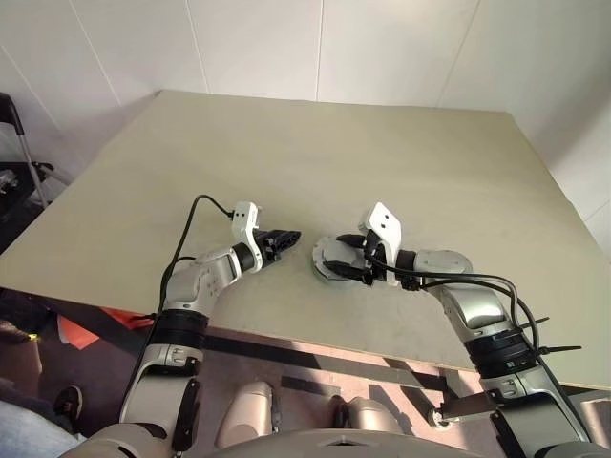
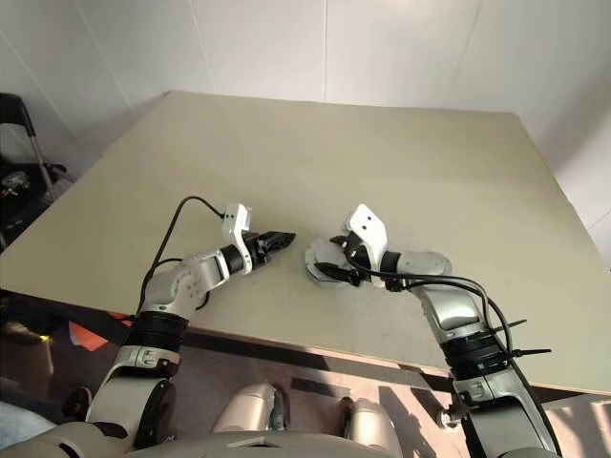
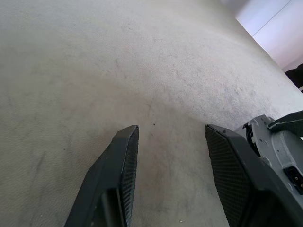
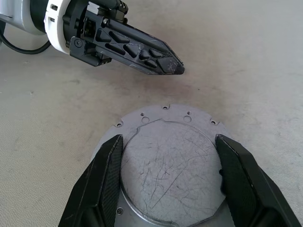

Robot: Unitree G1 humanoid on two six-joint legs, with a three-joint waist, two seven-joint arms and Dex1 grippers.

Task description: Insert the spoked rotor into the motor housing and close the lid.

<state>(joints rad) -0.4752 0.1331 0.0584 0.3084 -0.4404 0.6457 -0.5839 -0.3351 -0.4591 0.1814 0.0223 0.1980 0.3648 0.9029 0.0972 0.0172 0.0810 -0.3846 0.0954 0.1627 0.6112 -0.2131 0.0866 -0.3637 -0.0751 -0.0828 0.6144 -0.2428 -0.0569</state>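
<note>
From my remote station I read both claws low over the near part of the table (image 1: 401,162), a plain beige board.

Right claw (image 4: 169,156): its two black fingers stand wide apart, one on each side of a flat grey metal disc (image 4: 168,165). The disc lies flat on the table. It has a scratched raised centre panel and small holes round its rim. I take it for the motor housing. In the right wrist view each finger sits at the disc's edge; I cannot tell whether either pad touches the metal, so I do not report a grip. In the left eye view the same disc (image 1: 332,260) lies under the right claw's fingertips.

Left claw (image 3: 171,137): its fingers stand partly open with bare table surface between them. It has hold of nothing. In the right wrist view the left claw (image 4: 163,64) points toward the disc and its tips stop just beyond the disc's far rim, apart from it.

Beyond both claws the table runs on to a white panelled wall (image 1: 315,48).
</note>
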